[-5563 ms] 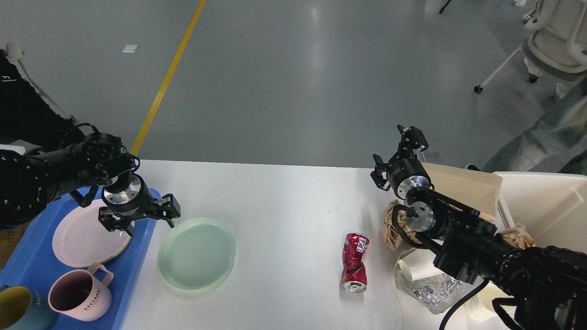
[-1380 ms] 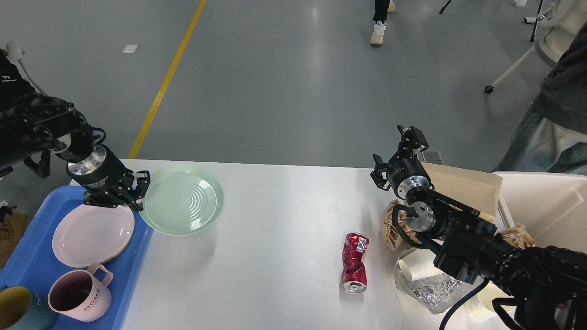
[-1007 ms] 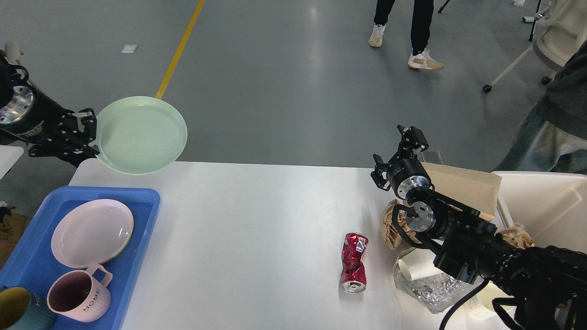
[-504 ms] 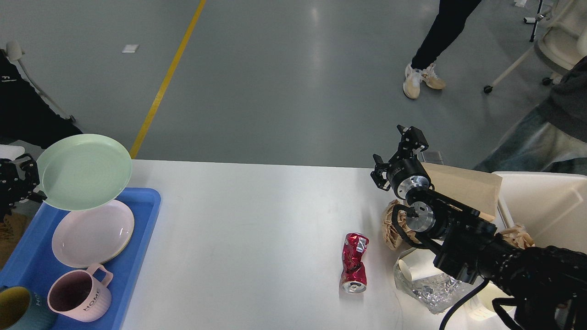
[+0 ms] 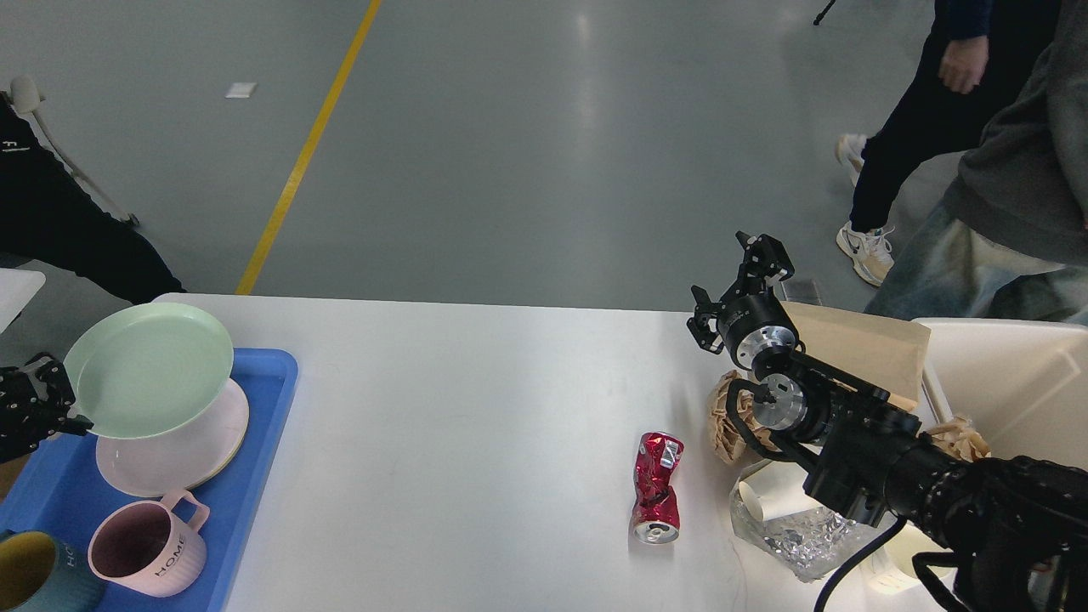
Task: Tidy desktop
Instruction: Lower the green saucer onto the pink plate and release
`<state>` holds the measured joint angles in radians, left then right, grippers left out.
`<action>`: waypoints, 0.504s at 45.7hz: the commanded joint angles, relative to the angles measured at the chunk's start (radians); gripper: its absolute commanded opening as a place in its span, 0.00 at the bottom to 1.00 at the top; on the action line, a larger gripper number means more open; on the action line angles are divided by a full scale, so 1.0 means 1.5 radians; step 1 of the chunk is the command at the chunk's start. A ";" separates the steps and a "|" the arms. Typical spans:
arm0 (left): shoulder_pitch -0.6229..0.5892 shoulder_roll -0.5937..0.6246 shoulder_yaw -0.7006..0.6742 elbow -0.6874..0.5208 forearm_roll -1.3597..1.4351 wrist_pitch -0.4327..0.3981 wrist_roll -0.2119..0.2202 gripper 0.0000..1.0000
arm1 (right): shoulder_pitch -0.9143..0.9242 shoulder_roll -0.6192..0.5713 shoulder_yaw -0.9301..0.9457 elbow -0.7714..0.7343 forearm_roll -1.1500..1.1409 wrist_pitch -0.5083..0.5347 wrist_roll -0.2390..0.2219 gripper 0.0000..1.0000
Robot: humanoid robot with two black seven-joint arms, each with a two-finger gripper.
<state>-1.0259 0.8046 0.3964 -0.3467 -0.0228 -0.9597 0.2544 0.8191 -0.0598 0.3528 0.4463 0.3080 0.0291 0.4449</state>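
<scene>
Green plate (image 5: 146,365) in the air, pinched at its near-left rim by the left gripper (image 5: 38,406), jaws clenched on that edge, and it hangs tilted above the pink plate (image 5: 183,446) in the blue tray (image 5: 263,408). The tray sits on the left end of the white tabletop (image 5: 476,442), which fills the lower frame. Right of the tray by a long stretch lies the crushed red can (image 5: 658,486), and beyond it crumpled brown paper (image 5: 733,412) and clear wrapping (image 5: 786,531). The right gripper (image 5: 738,285) hovers above that paper, jaws spread, holding nothing.

Risk now: a one-sided rim pinch on a tilted plate. If it slips, or is released too high, it could clatter onto the pink plate, skid off centre, or knock the pink mug (image 5: 144,548) just below.
</scene>
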 commanded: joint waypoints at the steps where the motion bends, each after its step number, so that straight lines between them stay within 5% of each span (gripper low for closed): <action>1: 0.011 -0.011 0.003 0.000 0.001 0.000 0.000 0.00 | 0.000 0.000 0.000 0.000 -0.001 0.000 0.000 1.00; 23: 0.034 -0.013 0.004 0.000 0.001 0.004 -0.001 0.08 | 0.000 0.000 0.000 0.000 0.000 0.000 0.000 1.00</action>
<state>-0.9777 0.7868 0.4024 -0.3466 -0.0214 -0.9597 0.2533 0.8191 -0.0598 0.3528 0.4463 0.3080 0.0291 0.4449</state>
